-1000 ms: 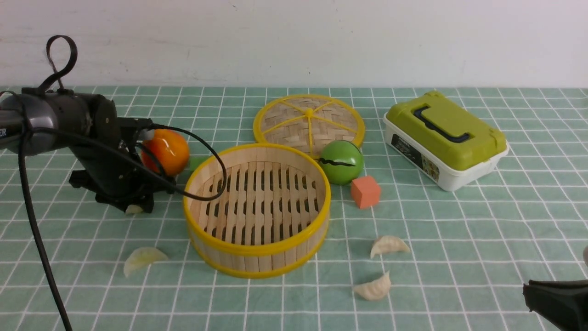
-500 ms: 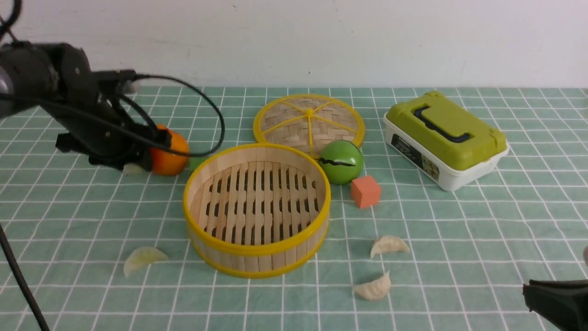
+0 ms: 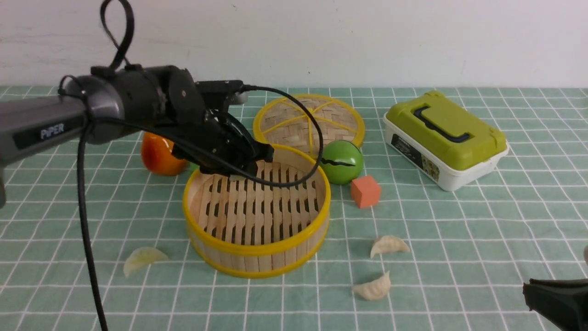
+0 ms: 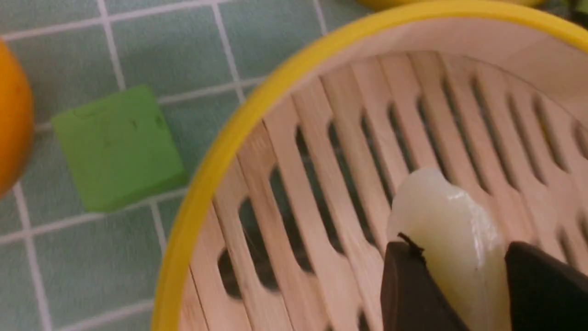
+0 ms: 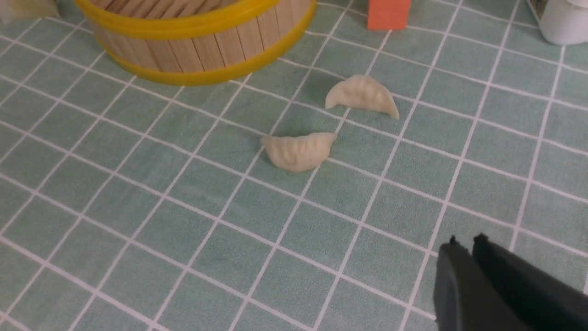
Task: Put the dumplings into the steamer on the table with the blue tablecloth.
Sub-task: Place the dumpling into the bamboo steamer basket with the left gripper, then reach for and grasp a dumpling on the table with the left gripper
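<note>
Dumpling, pale cream pleated crescent (image 4: pixel 452 230), is gripped in the left hand (image 3: pixel 239 172) over the slatted floor of the round yellow-rimmed bamboo steamer (image 3: pixel 257 250). Three more cream dumplings (image 3: pixel 143 258) (image 3: pixel 389 244) (image 3: pixel 373 288) lie on the teal grid-cloth table (image 3: pixel 459 230) outside it. Right hand (image 5: pixel 466 239) is closed, empty.

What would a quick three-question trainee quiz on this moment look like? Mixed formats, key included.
1. True or false: the left gripper holds a dumpling above the slatted floor of the steamer.
2. How many loose dumplings lie on the tablecloth? A) two B) three C) four
3. Fill in: the jaws of the right gripper are ____.
Key: 1 true; 2 B; 3 shut.
</note>
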